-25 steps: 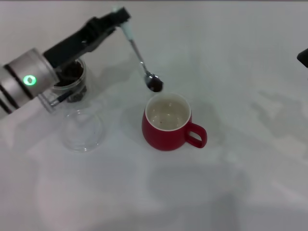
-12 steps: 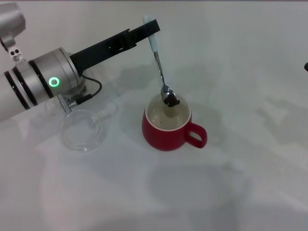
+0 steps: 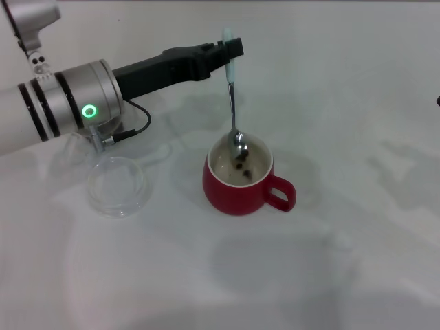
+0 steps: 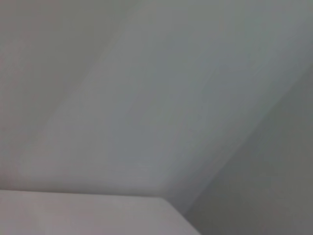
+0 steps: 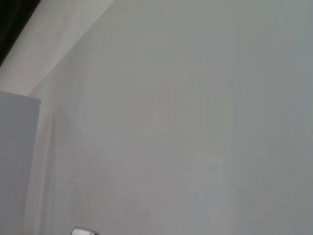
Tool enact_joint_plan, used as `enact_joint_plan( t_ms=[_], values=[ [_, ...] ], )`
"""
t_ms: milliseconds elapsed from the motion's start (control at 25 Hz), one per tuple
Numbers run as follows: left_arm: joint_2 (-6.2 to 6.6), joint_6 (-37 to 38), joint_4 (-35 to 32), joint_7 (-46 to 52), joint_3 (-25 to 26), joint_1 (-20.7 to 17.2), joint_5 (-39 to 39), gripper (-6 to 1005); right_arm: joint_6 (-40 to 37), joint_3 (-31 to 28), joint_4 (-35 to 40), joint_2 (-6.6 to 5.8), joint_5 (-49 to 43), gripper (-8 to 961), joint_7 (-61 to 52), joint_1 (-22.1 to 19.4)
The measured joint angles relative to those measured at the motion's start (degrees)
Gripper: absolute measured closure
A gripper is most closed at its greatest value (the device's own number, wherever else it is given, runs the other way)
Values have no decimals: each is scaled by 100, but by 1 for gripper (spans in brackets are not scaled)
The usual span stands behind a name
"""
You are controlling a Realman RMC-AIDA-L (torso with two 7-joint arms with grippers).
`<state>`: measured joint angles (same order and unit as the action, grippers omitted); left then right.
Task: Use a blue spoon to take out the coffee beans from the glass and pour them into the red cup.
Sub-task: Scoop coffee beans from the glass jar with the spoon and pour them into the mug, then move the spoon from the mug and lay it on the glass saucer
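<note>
In the head view my left gripper (image 3: 229,49) is shut on the pale blue handle of the blue spoon (image 3: 233,103), which hangs almost straight down. Its silver bowl dips inside the rim of the red cup (image 3: 234,192), tipped downward and looking empty. A few dark coffee beans (image 3: 240,163) lie on the cup's white inside. The glass is hidden behind my left arm. Only a dark sliver of my right gripper (image 3: 438,102) shows at the far right edge.
A shallow clear round dish (image 3: 117,184) sits left of the red cup, just in front of my left forearm. The cup's handle (image 3: 283,194) points right. Both wrist views show only blank pale surfaces.
My left gripper swung the spoon slightly right and into the red cup and turned it upright. The beans left the spoon's bowl and now lie in the cup.
</note>
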<state>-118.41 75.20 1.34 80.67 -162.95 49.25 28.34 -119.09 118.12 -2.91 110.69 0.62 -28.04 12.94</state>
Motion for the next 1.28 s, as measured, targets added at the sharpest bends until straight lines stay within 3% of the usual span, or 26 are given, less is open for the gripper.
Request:
enact_joint_plan(
  t_ms=[280, 480, 760, 1000, 1280],
  values=[
    [36, 134, 53, -166, 0, 170, -248, 879, 6, -12, 0, 10, 14, 524, -3, -29],
    [143, 707, 165, 51, 66, 64, -100, 879, 10, -18, 1, 38, 22, 523, -6, -30],
    [147, 1374, 754, 247, 34, -779, 596, 879, 3, -27, 1, 148, 19, 522, 16, -46],
    [63, 1477, 995, 137, 26, -1600, 1037, 880, 6, -8, 1, 190, 6, 521, 30, -42],
    [-7, 1435, 1009, -144, 60, -2173, 1395, 880, 35, -6, 1, 187, 0, 520, 3, -36]
  ],
)
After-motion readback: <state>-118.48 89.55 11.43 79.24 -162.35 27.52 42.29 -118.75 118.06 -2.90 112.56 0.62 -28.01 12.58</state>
